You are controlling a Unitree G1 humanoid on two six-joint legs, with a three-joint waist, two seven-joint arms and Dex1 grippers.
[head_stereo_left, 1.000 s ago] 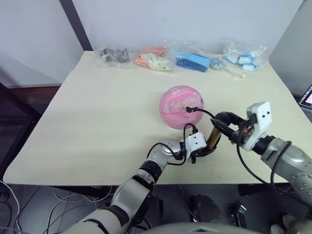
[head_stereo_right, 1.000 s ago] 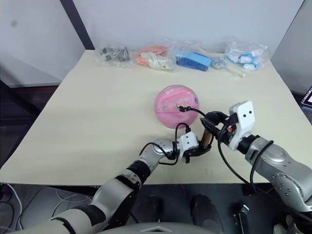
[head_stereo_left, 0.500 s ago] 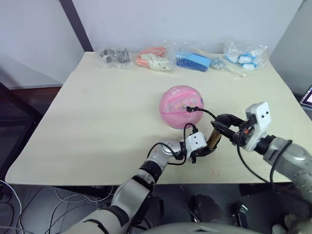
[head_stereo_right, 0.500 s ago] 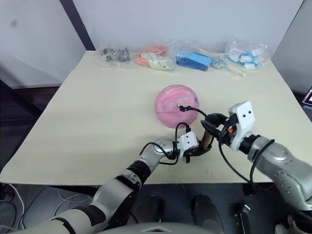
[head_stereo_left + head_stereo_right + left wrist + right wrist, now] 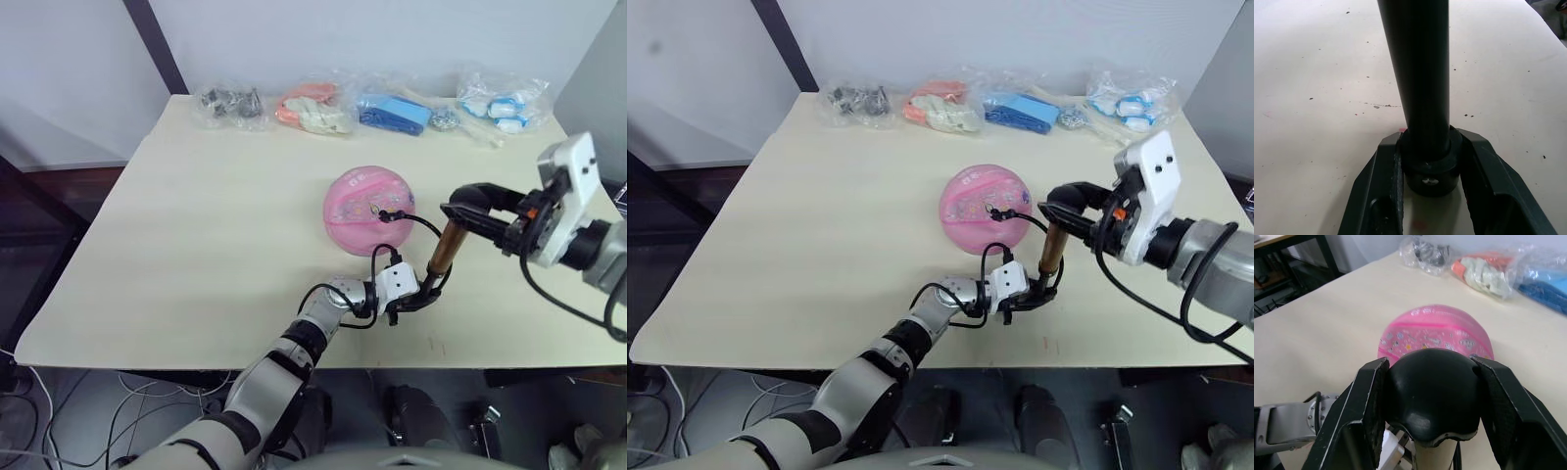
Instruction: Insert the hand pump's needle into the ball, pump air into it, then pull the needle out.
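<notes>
Standing near-upright, hand pump (image 5: 443, 251), base clamped by left pincer (image 5: 419, 299), T-handle held by right pincer (image 5: 468, 211)

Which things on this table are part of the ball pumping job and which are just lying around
In use: the ball; the hand pump, its base gripped by the left tool, its handle by the right tool; its hose.
Lying about: four bags of small items along the table's far edge.

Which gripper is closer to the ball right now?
Left. The right gripper, shut on the hand pump's T-handle, is higher than the ball, off to its right. The left gripper, clamping the pump's base, sits in front of the ball, lower, at the table's near edge.
</notes>
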